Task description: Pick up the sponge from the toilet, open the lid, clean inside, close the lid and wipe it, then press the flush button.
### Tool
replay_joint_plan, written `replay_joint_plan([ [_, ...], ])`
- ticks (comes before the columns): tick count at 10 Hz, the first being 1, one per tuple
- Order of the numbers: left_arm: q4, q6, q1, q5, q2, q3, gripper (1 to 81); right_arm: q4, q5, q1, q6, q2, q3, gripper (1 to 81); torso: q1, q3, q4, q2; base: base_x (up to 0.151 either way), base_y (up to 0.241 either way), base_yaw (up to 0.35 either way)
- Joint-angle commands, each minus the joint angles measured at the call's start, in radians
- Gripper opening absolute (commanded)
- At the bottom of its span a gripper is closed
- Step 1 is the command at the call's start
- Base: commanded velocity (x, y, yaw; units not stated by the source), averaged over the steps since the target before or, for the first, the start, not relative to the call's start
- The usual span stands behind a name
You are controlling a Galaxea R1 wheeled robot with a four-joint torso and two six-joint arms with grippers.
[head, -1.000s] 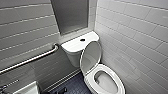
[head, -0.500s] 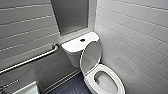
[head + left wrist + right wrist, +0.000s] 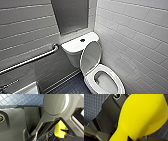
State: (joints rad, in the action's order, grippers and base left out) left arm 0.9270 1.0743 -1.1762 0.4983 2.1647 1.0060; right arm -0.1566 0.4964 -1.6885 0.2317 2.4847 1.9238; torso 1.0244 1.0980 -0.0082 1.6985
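Leaning back against the tank, the lid (image 3: 90, 56) of the toilet (image 3: 72, 57) stands raised, and the white ring seat (image 3: 119, 84) lies down over the open bowl. The flush button (image 3: 82, 40) sits as a small dark round spot in the middle of the flat tank top, just behind the upper edge of the lid. A metal grab bar (image 3: 32, 59) runs along the grey tiled wall beside the toilet, on the side away from the white tiled wall (image 3: 135, 32) that stands close against the toilet's other side. A dull grey panel (image 3: 71, 15) is set into the wall above the tank. Dark blue tiled floor (image 3: 72, 87) lies at the foot of the toilet, and the corner of a white basin (image 3: 28, 89) shows beyond the grab bar. The sponge (image 3: 142, 115) is away from the toilet: bright yellow, it hangs above the blue floor in the right wrist view, pinched narrow where the right claw (image 3: 135, 138) is clamped on it, and it widens out beyond the dark tips. In the left wrist view a smaller part of the sponge (image 3: 59, 131) shows behind the robot's grey bar. Whether the left claw (image 3: 43, 136) is apart or together I cannot tell.
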Motion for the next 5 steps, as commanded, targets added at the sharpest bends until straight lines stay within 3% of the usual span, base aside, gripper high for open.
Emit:
replay_joint_plan([
  [1, 0.098, -0.004, -0.058, 0.019, 0.025, 0.000, 81.1, -0.112, -0.123, -0.015, -0.140, -0.071, -0.126, 1.0, 0.000, 0.000, 0.000, 0.000, 0.000, 0.000, 0.000],
  [3, 0.107, -0.004, -0.113, -0.032, 0.028, 0.043, 81.1, 0.008, -0.108, -0.004, -0.138, -0.128, -0.206, 1.0, 0.000, 0.000, 0.000, 0.000, 0.000, 0.000, 0.000],
  [5, 0.105, -0.004, -0.182, -0.266, 0.058, 0.231, 81.1, 0.034, -0.015, 0.002, -0.138, -0.183, -0.289, 1.0, 0.000, 0.000, 0.000, 0.000, 0.000, 0.000, 0.000],
])
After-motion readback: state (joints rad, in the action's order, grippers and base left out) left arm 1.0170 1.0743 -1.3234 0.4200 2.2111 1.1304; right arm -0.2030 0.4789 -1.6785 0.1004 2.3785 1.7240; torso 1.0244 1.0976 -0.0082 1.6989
